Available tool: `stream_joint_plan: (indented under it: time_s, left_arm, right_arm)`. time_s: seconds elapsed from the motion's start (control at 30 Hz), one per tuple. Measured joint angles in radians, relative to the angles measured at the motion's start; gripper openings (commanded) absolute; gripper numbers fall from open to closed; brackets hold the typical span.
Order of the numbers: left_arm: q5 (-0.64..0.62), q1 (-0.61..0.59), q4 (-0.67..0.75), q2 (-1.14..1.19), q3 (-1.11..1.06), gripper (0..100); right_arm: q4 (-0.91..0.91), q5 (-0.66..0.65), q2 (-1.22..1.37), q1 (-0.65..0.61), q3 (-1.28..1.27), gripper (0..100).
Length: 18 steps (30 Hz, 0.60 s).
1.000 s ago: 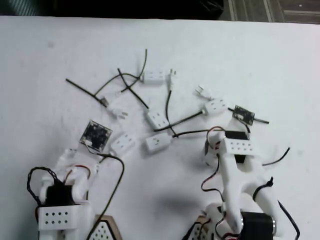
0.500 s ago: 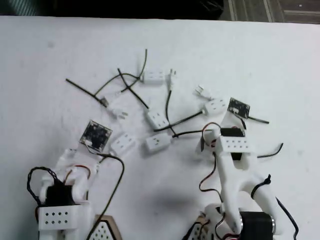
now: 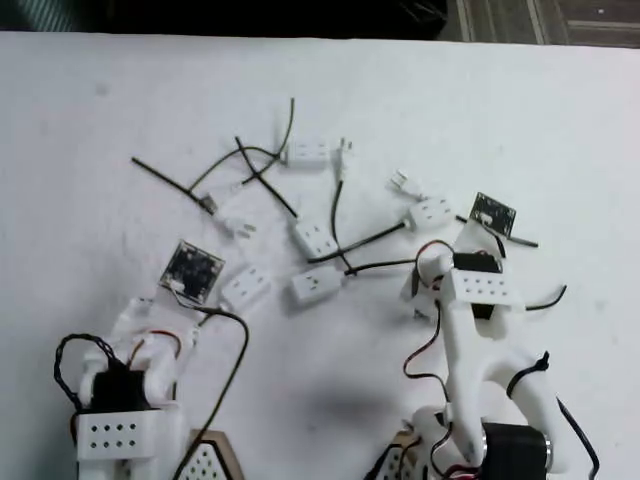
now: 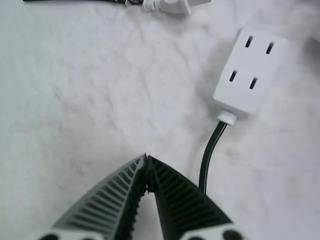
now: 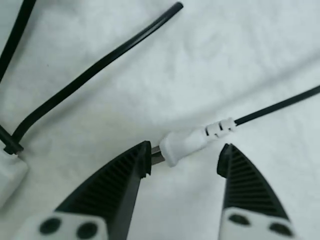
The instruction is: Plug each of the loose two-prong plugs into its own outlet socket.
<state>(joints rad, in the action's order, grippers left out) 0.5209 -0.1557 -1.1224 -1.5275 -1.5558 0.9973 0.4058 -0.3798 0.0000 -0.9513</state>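
Note:
My right gripper [image 5: 186,149] is open low over the white cloth, one finger on either side of a white two-prong plug [image 5: 187,141]. The plug lies flat, its metal prongs toward one finger, and its black cord [image 5: 280,105] runs away. In the high view that arm's wrist [image 3: 478,288] sits just short of a white outlet socket [image 3: 432,213]. My left gripper [image 4: 146,167] is shut on nothing. Ahead of it lie a white socket [image 4: 248,70], also seen from above [image 3: 245,287], with a dark cord [image 4: 210,150], and another white plug [image 4: 167,5].
Several more white sockets [image 3: 318,285] and loose plugs [image 3: 403,182] lie in a tangle of black cords [image 3: 265,175] mid-table. A cut cord end [image 5: 177,7] crosses in front of the right gripper. The far and left parts of the cloth [image 3: 100,100] are bare.
The right arm's wrist swung a little left, then back to the right and slightly farther out. The black cord beside it shifted with it. The left arm kept still.

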Motion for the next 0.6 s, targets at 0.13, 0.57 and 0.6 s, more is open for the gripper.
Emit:
stream_joint_plan:
  time_s: [0.13, 0.57, 0.6]
  left_arm:
    - [0.000, 0.000, 0.000, 0.000, 0.000, 2]
    - [0.000, 0.000, 0.000, 0.000, 0.000, 2]
    - [0.000, 0.000, 0.000, 0.000, 0.000, 2]
  right_arm:
    - [0.000, 0.006, 0.000, 0.005, 0.000, 22.8]
    - [0.000, 0.006, 0.000, 0.112, 0.037, 22.6]
    - [0.000, 0.006, 0.000, 0.110, 0.037, 22.6]
